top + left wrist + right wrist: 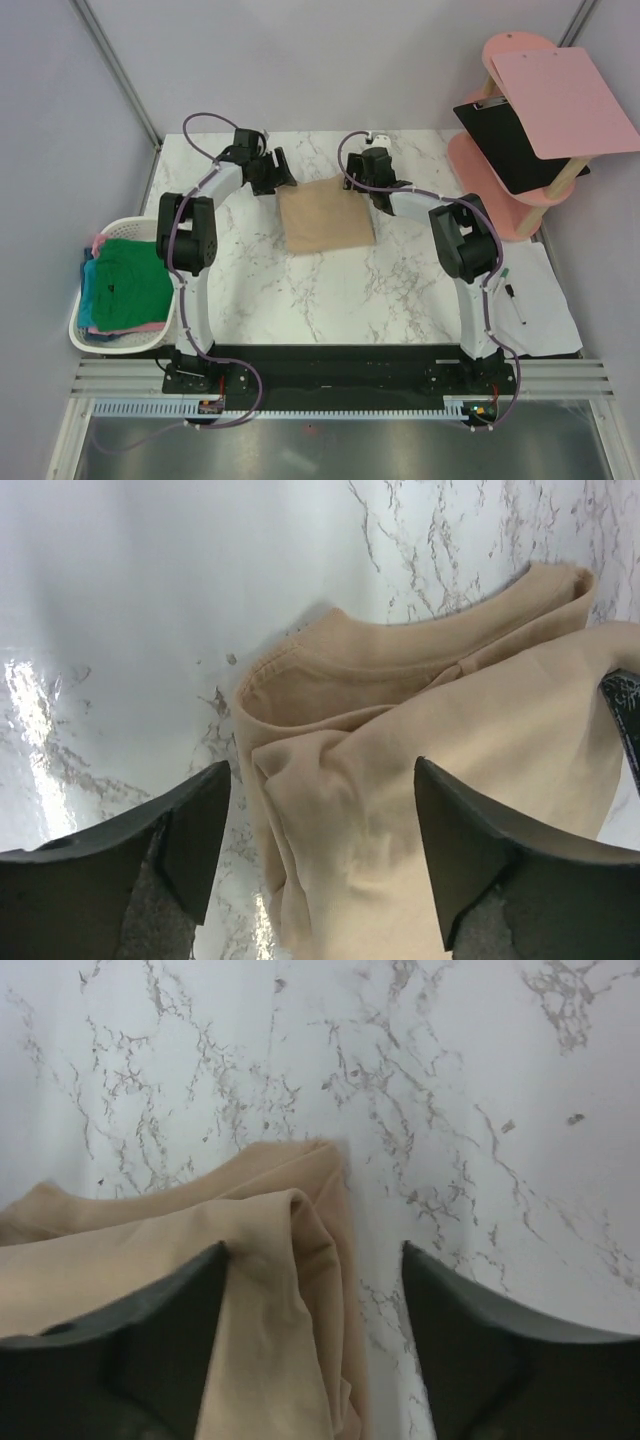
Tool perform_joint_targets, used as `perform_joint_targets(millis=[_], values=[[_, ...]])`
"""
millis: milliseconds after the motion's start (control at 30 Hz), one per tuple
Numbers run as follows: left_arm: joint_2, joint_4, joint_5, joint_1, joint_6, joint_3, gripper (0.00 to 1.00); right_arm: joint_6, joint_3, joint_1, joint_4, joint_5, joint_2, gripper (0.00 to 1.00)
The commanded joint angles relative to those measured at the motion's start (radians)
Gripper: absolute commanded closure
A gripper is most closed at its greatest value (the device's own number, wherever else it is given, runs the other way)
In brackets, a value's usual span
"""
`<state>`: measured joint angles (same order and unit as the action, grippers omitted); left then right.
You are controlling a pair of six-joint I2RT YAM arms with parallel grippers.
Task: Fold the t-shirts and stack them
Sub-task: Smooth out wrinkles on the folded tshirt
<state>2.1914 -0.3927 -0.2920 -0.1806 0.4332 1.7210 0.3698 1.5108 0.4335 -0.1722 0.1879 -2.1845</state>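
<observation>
— Listing item one: the tan t-shirt (325, 215). Location?
— Far middle of the marble surface (330, 300). It is folded into a rough rectangle and lies flat between the two arms. The collar end is at its far left corner, seen from the left wrist.

— Item two: left hand (320, 766). Condition?
— Fingers (190, 830) well apart, hovering over the collar corner. Cloth shows in the gap between them, and nothing is clamped.

— Item three: right hand (312, 1250). Condition?
— Fingers (470, 1350) likewise spread, at the far right corner of the same shirt. One finger is over the layered cloth edge, the other over bare marble. It holds nothing.

— Item four: the remaining shirts?
— All are in the white slatted basket (120, 345) at the left edge of the surface. The green t-shirt (125, 275) is on top, the teal-blue t-shirt (90, 290) shows beneath it, and a pink t-shirt (140, 327) peeks out at the near side.

— Item five: sundries?
— A pink clipboard (565, 100) and a black clipboard (510, 145) sit on a pink stand (500, 215) at the far right. Both are well apart from the shirts.
</observation>
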Motion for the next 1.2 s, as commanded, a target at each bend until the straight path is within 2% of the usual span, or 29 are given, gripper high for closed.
perform_joint_targets(millis=[0,100,167,300,367,400,433,533,633,667,833,967,1167], values=[[-0.125,0.018,0.081,0.001,-0.017,-0.052,0.15,-0.002,-0.056,-0.001,-0.032,0.103,0.141,0.02],[-0.269,0.043,0.117,-0.002,-0.025,-0.173,0.08,-0.015,-0.155,0.001,-0.053,0.117,0.253,0.02],[-0.384,0.072,0.120,-0.013,-0.028,-0.265,0.07,-0.014,-0.205,-0.001,-0.043,0.108,0.301,0.02],[-0.519,0.098,0.094,-0.062,-0.033,-0.379,0.09,-0.011,-0.268,0.004,-0.006,0.048,0.397,0.02],[-0.545,0.100,0.084,-0.121,-0.034,-0.415,0.31,-0.005,-0.310,0.002,0.008,0.021,0.423,0.03],[-0.553,0.098,0.083,-0.143,-0.039,-0.422,0.53,0.007,-0.326,0.004,0.008,0.013,0.445,0.04],[-0.550,0.100,0.086,-0.166,-0.033,-0.426,0.98,0.009,-0.358,0.002,0.002,0.002,0.454,0.05],[-0.506,0.103,0.090,-0.262,-0.013,-0.425,0.98,0.011,-0.402,0.002,-0.012,-0.037,0.463,0.11],[-0.417,0.136,0.044,-0.296,0.025,-0.388,0.98,0.018,-0.408,0.002,0.022,-0.044,0.454,0.24],[-0.388,0.143,0.027,-0.321,0.032,-0.350,0.98,0.017,-0.412,0.002,0.029,-0.039,0.462,0.24],[-0.190,0.086,0.022,-0.401,0.027,-0.163,0.98,0.029,-0.465,-0.009,0.057,0.060,0.517,0.19],[-0.083,0.040,0.031,-0.466,0.029,-0.002,0.98,0.027,-0.472,-0.051,0.103,0.125,0.574,0.10],[0.031,0.012,0.051,-0.528,0.059,0.176,0.98,0.034,-0.497,-0.117,0.138,0.173,0.646,0.07]])
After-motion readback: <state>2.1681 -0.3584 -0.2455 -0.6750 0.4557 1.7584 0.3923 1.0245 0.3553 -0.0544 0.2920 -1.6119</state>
